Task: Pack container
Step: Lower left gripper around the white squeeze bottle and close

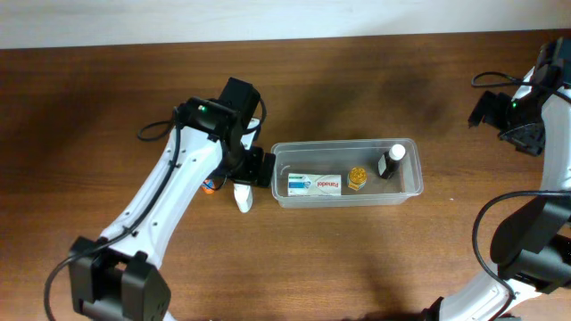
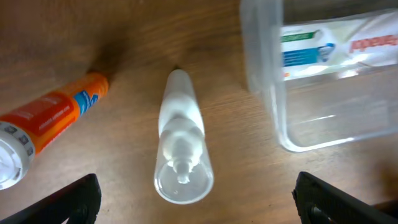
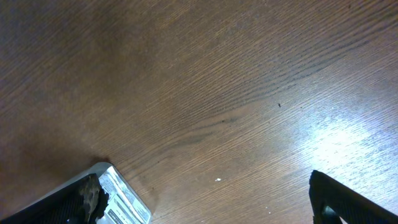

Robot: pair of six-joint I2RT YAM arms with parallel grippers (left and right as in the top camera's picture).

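Near the table's middle, seen from overhead, your container (image 1: pixel 343 143) sits open side up. Its long axis runs left to right across the table. A white box (image 1: pixel 314 185), a small yellow jar (image 1: pixel 357 178) and a dark bottle (image 1: pixel 390 162) with a white cap rest inside it.

Your left gripper (image 1: pixel 252 171) hangs just off the container's left short end, its jaws spread wide and holding nothing. The left wrist view shows you more than the overhead does. A white bottle (image 2: pixel 180 143) stands on the wood below the gap between the fingers, its clear cap toward the camera. An orange tube (image 2: pixel 50 118) is to the bottle's left, and the container's rounded corner sits at upper right, apart from the bottle.

Your right gripper (image 3: pixel 205 208) is well apart from the container at the table's far right edge, jaws wide. Its wrist view shows you wood grain beneath it.
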